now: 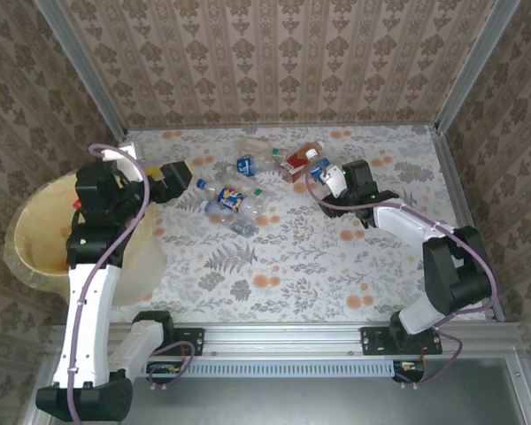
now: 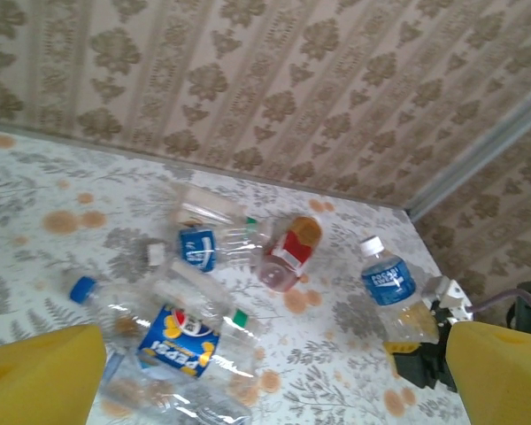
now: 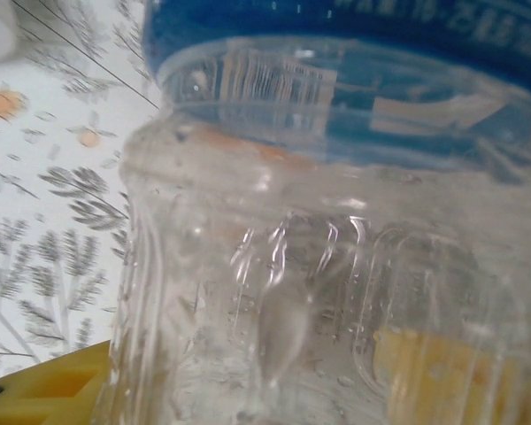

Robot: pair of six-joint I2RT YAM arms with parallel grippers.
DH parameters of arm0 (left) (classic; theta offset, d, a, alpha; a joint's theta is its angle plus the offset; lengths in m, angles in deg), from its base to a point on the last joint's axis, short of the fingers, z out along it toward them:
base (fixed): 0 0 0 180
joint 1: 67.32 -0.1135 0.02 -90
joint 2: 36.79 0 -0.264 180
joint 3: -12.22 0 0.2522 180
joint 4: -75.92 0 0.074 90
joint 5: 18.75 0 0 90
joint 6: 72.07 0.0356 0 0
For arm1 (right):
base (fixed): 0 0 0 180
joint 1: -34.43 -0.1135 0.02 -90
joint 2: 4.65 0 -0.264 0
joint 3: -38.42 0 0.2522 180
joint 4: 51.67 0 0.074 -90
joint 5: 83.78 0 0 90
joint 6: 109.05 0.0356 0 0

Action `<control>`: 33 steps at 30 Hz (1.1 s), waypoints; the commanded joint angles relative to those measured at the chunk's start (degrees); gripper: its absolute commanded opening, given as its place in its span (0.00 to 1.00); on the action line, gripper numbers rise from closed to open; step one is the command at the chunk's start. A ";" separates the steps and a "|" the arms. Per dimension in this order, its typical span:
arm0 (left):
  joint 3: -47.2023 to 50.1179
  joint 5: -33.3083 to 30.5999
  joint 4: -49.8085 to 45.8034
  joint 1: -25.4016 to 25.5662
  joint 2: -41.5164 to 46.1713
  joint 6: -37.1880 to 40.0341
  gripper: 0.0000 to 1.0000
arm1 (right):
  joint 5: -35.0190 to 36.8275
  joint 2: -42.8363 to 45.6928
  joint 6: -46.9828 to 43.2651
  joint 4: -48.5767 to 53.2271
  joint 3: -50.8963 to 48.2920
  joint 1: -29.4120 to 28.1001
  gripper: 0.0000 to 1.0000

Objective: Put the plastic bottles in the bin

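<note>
Over the desk (image 1: pixel 319 266), top view: the bin (image 1: pixel 31 261) sits at 9 o'clock, off the desk's left edge. The plastic bottles (image 1: pixel 233 198) lie scattered from 11 to 1 o'clock, well apart from it. The left end effector (image 1: pixel 179 173) hangs at 10 o'clock, near the pile, holding nothing. The right end effector (image 1: pixel 326 183) is at 1 o'clock, on the blue-label bottle (image 1: pixel 317 166), whose white cap points toward 12.

Left wrist view: both yellow pads (image 2: pixel 44 376) sit at the frame's bottom corners, jaws wide. Between them lie a Pepsi bottle (image 2: pixel 181 341) and a red-label bottle (image 2: pixel 288 252). At 4 o'clock the blue-label bottle (image 2: pixel 389 282) has its base end inside the right end effector (image 2: pixel 420 359).

Right wrist view: the blue-label bottle (image 3: pixel 319 266) sits close to the lens. One pad (image 3: pixel 44 390) touches its left flank and the other shows through the clear wall. I read this as closed on the ribbed lower body, though how firm the grip is cannot be told.

Handling, judged:
- Thin clear plastic, so the bottle is probably light, but its contents cannot be told.
- The wall likely dents under a hard squeeze.
- The surface is smooth and round, so it may slip or roll.
- Best hold is across the ribbed body below the label, not the neck or cap.
</note>
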 commanded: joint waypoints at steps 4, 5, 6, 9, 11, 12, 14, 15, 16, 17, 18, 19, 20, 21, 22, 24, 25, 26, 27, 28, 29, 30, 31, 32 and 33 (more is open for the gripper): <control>1.39 1.46 7.01 6.73 -3.06 -0.94 1.00 | -1.75 7.05 7.65 -8.33 -4.35 -3.18 0.49; 1.44 1.06 7.66 8.13 -3.91 -0.81 1.00 | -2.30 7.97 8.88 -9.82 -5.20 -3.53 0.49; 1.62 0.59 8.21 9.12 -4.48 -0.85 1.00 | -3.00 8.07 10.31 -11.05 -6.00 -3.88 0.49; 1.96 0.02 11.11 12.94 -7.62 -1.19 1.00 | -5.55 11.50 14.66 -15.93 -8.80 -4.60 0.49; 1.96 -0.06 12.68 15.24 -10.40 -1.39 1.00 | -7.45 12.37 17.48 -18.48 -10.26 -4.78 0.48; 1.68 0.02 13.33 16.54 -11.83 -1.41 1.00 | -8.25 12.68 18.97 -19.88 -10.86 -4.89 0.48; 1.07 0.17 14.78 18.74 -14.90 -1.59 1.00 | -9.68 13.10 21.24 -22.42 -11.85 -5.12 0.48; 0.91 0.67 15.98 19.65 -16.38 -1.76 1.00 | -10.10 13.16 22.51 -23.97 -12.35 -5.33 0.48; 0.87 1.41 17.46 20.70 -17.61 -1.93 1.00 | -10.62 13.17 23.68 -25.38 -12.80 -5.48 0.48; 0.79 1.93 18.87 21.06 -18.80 -2.20 1.00 | -11.07 13.17 24.62 -26.44 -13.11 -5.61 0.48; 0.85 2.59 20.47 22.99 -20.02 -2.60 1.00 | -11.86 13.08 25.45 -27.55 -13.37 -5.71 0.48; 0.73 3.38 21.89 23.79 -21.40 -2.89 1.00 | -12.80 12.91 26.18 -28.41 -13.48 -5.86 0.48; 0.44 4.07 22.82 24.43 -22.59 -3.08 1.00 | -13.61 12.76 26.92 -28.98 -13.48 -6.09 0.48; -0.20 5.09 23.39 25.06 -23.92 -3.19 1.00 | -14.72 12.55 27.64 -29.94 -13.48 -6.22 0.48; -0.87 5.91 23.75 25.81 -25.28 -3.16 1.00 | -16.04 12.27 28.54 -30.87 -13.44 -6.41 0.48; -1.72 7.05 24.88 26.58 -27.43 -3.85 1.00 | -18.38 11.83 30.09 -32.94 -13.44 -6.80 0.48; -2.00 7.69 25.79 26.76 -28.49 -4.70 1.00 | -19.60 11.54 30.84 -33.87 -13.35 -6.94 0.48; -2.22 8.41 26.79 26.78 -29.37 -5.46 1.00 | -20.68 11.24 31.52 -34.32 -13.15 -7.09 0.48; -2.33 9.45 28.13 26.78 -30.36 -6.18 1.00 | -21.95 10.90 32.07 -34.54 -12.73 -7.32 0.48; -2.70 10.19 29.17 26.85 -31.34 -6.97 1.00 | -22.78 10.49 32.39 -34.73 -12.25 -7.66 0.48; -2.98 12.26 29.98 26.86 -32.19 -7.48 1.00 | -23.67 10.22 32.66 -34.72 -11.82 -8.00 0.49; -3.33 13.54 30.83 27.08 -33.05 -7.81 1.00 | -24.56 9.87 32.96 -34.79 -11.35 -8.37 0.48; -3.65 14.40 31.54 27.28 -33.78 -8.13 1.00 | -25.43 9.46 33.39 -34.85 -10.84 -8.73 0.48; -3.80 15.04 32.26 27.47 -34.34 -8.35 1.00 | -26.24 9.18 33.76 -35.09 -10.40 -9.10 0.48; -4.01 15.82 33.28 27.64 -34.86 -8.61 1.00 | -27.35 8.87 34.57 -35.95 -10.00 -9.51 0.49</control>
